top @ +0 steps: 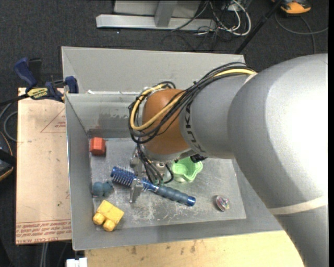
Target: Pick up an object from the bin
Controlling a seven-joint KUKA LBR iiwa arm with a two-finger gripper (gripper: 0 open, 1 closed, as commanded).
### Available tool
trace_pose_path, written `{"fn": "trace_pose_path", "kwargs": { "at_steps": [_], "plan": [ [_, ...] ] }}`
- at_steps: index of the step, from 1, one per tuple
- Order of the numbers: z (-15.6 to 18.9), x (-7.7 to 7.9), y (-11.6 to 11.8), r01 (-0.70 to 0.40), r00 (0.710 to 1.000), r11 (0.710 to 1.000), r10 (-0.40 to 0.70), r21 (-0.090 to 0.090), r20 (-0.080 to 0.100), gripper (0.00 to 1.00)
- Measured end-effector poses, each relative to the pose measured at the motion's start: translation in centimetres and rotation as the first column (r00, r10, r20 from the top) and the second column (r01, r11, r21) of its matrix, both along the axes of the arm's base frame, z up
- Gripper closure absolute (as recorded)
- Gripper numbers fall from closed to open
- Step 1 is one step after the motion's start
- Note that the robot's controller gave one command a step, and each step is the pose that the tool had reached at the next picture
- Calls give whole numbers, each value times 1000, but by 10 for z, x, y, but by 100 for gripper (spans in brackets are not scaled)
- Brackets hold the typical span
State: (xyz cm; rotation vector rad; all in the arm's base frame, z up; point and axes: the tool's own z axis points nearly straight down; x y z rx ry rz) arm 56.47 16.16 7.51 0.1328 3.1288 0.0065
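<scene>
The grey metal bin (pixel 156 68) sits on dark carpet (pixel 31 31), with black and white cables (pixel 219 15) trailing across the floor behind it. Its floor is scuffed and scratched pale. The arm's orange wrist cover (pixel 162 125) hangs above the middle, and the fingers (pixel 134 191) reach down to a blue hairbrush (pixel 175 195) lying aslant near the front, right where bristles meet handle. I cannot tell how far apart they stand or whether they grip it. A green cup (pixel 187 169) lies just beside. 1 red block (pixel 97 146), 1 grey-blue lump (pixel 100 188) and 1 yellow block (pixel 108 215) lie leftward; 1 small round trinket (pixel 222 203) lies rightward.
</scene>
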Motion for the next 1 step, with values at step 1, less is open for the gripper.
{"fn": "trace_pose_path", "kwargs": {
  "at_steps": [1],
  "plan": [
    [3,2,1,1,1000,1000,-1,-1,-5,0]
  ]
}}
